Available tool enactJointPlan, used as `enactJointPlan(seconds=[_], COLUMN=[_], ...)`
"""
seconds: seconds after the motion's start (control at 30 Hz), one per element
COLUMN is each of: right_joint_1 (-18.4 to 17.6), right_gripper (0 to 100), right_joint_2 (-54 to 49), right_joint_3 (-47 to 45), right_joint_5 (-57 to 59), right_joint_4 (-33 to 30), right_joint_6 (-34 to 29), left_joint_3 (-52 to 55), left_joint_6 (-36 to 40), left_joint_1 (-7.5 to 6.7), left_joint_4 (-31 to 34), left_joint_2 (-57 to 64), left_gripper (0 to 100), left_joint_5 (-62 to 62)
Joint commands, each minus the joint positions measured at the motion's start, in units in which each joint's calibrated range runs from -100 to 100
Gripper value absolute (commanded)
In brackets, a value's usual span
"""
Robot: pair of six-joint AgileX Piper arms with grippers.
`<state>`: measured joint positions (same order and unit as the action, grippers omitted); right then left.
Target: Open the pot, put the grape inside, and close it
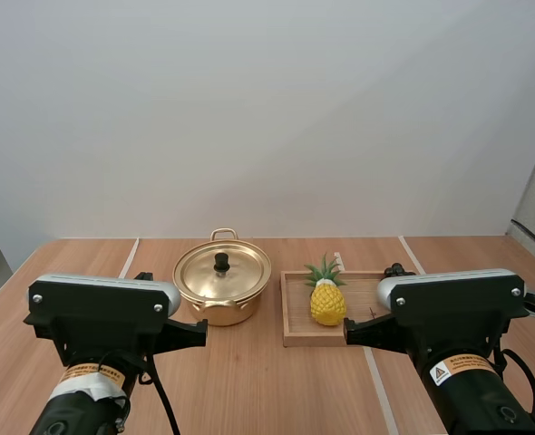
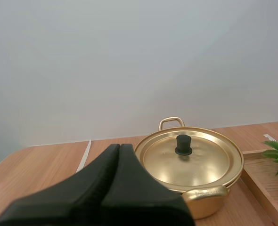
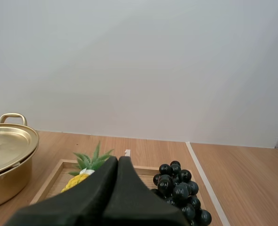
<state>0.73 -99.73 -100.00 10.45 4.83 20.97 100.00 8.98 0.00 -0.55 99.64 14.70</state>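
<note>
So the left gripper [image 2: 119, 148] and right gripper [image 3: 118, 160] are both pinched shut on nothing, lid [image 1: 222, 274] sits on the pot [image 1: 220, 313] ahead of the left arm, grapes [image 3: 179, 188] lie in the wooden tray [image 1: 313, 341] by the right, looks like one job each.

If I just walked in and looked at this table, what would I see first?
Probably the shiny gold pot in the middle of the table, with its lid on. Next comes the yellow pineapple lying on the wooden tray just to the pot's right, with a bunch of dark grapes beside it on the same tray.
</note>
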Motion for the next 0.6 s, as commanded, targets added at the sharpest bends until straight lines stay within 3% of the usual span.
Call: enactJointPlan(seconds=[0.0, 0.37, 0.57], right_joint_1=[-0.07, -0.07, -0.07], right_gripper=[0, 0, 0], right_joint_2=[-0.27, -0.27, -0.27], right_joint_3=[0.00, 0.00, 0.00], right_joint_5=[-1.72, -1.79, -1.95], right_joint_4=[-0.02, 0.31, -4.30], right_joint_6=[0.33, 0.33, 0.33], left_joint_3=[0.00, 0.00, 0.00], left_joint_6=[0.57, 0.38, 0.27], left_joint_1=[0.00, 0.00, 0.00], left_joint_4=[-0.56, -0.56, 0.19], left_joint_2=[0.36, 0.36, 0.36], left_gripper=[0, 0, 0], left_joint_5=[-2.58, -2.54, -2.16])
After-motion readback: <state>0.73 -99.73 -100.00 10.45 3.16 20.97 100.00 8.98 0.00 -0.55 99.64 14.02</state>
